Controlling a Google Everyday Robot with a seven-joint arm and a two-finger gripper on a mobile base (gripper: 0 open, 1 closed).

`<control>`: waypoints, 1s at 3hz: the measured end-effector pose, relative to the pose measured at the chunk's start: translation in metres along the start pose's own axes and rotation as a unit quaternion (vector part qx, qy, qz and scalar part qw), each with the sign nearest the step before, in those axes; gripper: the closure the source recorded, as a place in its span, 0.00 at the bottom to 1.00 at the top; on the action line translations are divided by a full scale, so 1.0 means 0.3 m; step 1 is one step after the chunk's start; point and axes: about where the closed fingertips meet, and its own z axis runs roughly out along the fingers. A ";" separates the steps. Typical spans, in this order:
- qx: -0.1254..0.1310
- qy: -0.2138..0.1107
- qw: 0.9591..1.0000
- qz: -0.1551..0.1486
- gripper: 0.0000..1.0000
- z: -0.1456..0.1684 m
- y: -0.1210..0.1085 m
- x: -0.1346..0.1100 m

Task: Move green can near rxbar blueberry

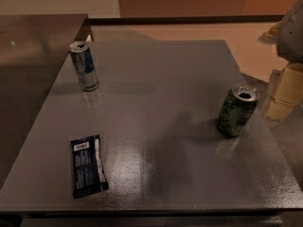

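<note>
The green can [236, 110] stands upright on the right side of the grey table [156, 70], its top open. The rxbar blueberry [87, 165] lies flat near the table's front left corner, barcode label at its far end. The two are far apart, with most of the table's width between them. My gripper [283, 94] shows as pale yellow parts at the right edge of the view, just right of the green can and beyond the table's right edge, under the grey arm [291, 30]. It holds nothing that I can see.
A slim blue-and-silver can [84, 65] stands upright at the table's back left. A dark brown table [28, 46] adjoins on the left. Tan floor [189, 32] and a wall lie beyond the far edge.
</note>
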 end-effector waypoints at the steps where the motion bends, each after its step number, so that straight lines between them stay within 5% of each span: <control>1: 0.000 0.000 1.000 0.000 0.00 0.000 0.000 0.000; 3: 0.001 -0.053 0.999 0.012 0.00 0.049 -0.025 0.006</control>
